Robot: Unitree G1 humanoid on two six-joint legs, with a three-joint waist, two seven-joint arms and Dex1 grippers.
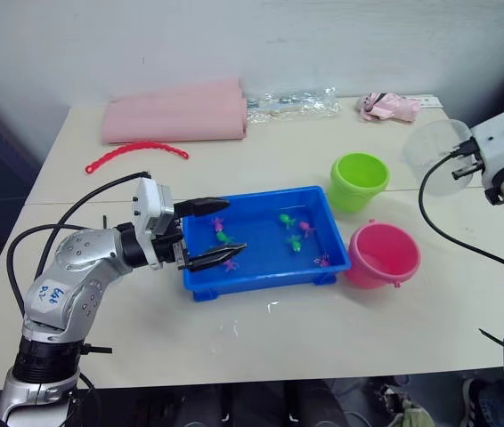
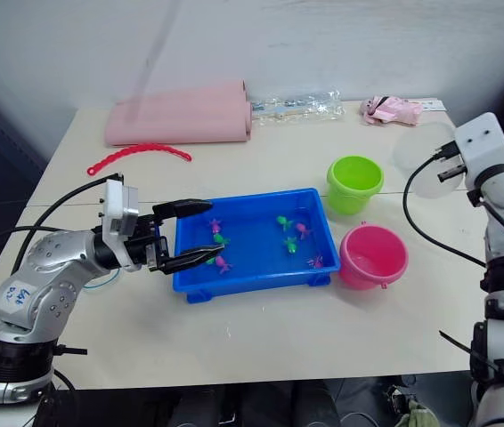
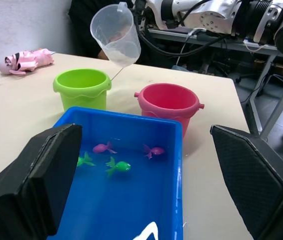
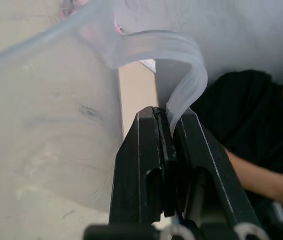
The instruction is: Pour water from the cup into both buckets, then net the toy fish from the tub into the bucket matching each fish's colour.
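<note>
The blue tub (image 1: pixel 261 276) sits mid-table with several tiny green and pink toy fish (image 1: pixel 286 220) in it. My left gripper (image 1: pixel 231 229) is open, its fingers reaching over the tub's left end with nothing between them. The lime green bucket (image 1: pixel 359 180) stands just past the tub's far right corner. The pink bucket (image 1: pixel 383 254) stands to the right of the tub. My right gripper (image 4: pixel 164 114) is shut on the handle of the clear cup (image 1: pixel 436 157). It holds the cup tilted in the air to the right of the green bucket.
A folded pink cloth (image 1: pixel 174 114), a red beaded strip (image 1: pixel 136 153), a clear plastic bag (image 1: pixel 292 102) and a small pink bundle (image 1: pixel 387 107) lie along the far side of the table. A person in dark clothing (image 4: pixel 251 125) is beyond the table's right side.
</note>
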